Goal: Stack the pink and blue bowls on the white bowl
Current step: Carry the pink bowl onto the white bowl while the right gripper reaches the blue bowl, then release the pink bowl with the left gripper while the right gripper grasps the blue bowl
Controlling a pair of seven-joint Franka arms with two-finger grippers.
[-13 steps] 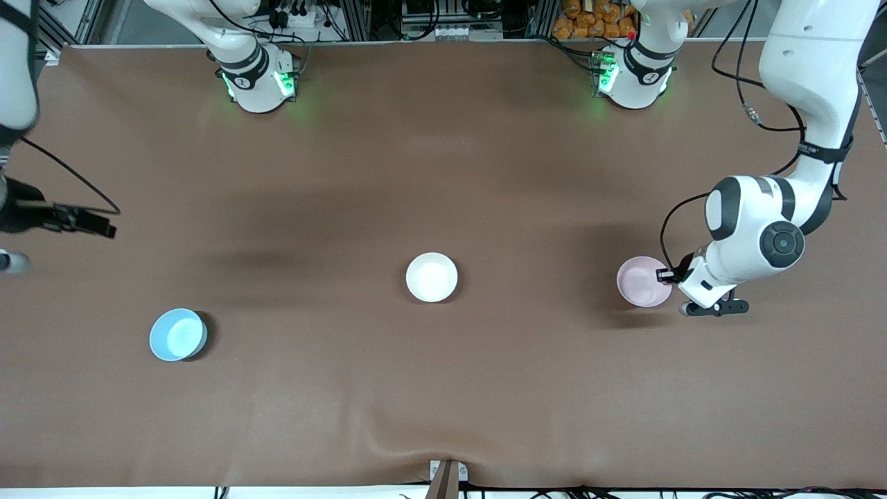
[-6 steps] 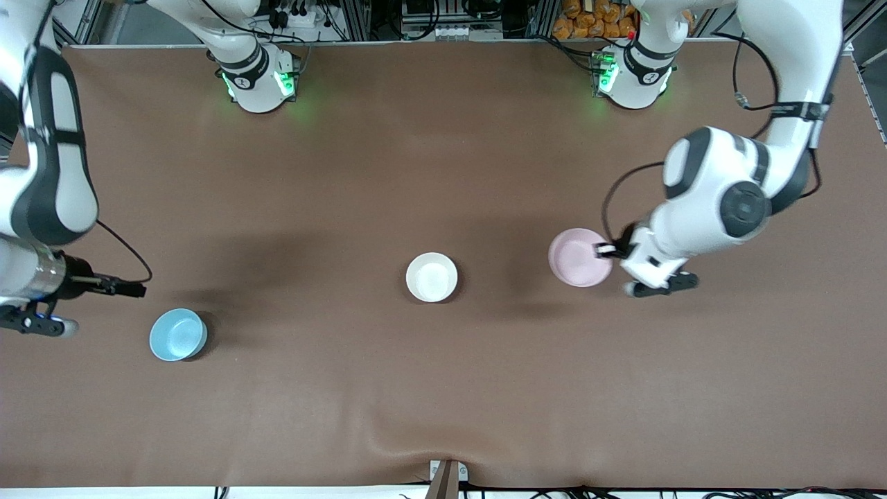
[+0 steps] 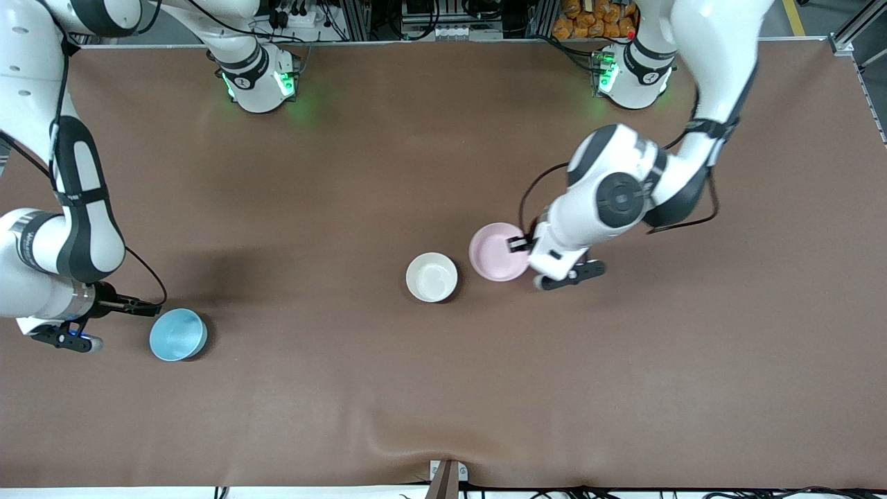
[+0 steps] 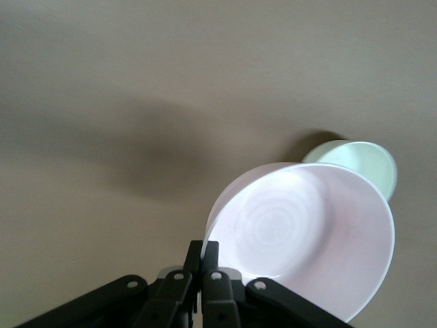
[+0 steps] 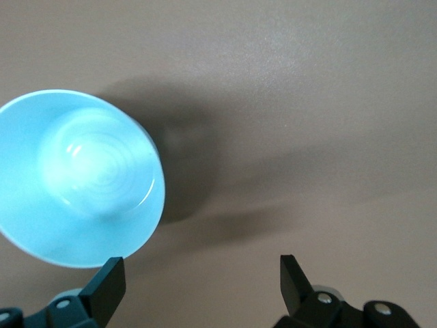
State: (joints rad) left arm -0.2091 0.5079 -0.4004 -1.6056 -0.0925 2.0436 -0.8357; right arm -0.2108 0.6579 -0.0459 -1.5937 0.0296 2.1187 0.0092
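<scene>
The left claw (image 3: 518, 244) pinched the rim of the pale pink round plastic bowl (image 3: 493, 251), aloft beside the white round plastic bowl (image 3: 432, 277); the right claw (image 5: 198, 277) gaped empty by the light blue round plastic bowl (image 3: 178, 335).

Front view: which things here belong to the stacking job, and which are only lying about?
Belong to the job:
- pink bowl, held by the left gripper beside the white bowl
- white bowl, mid-table
- blue bowl, on the table beside the open right gripper

Lying about:
- only the brown table cover; no loose items
</scene>
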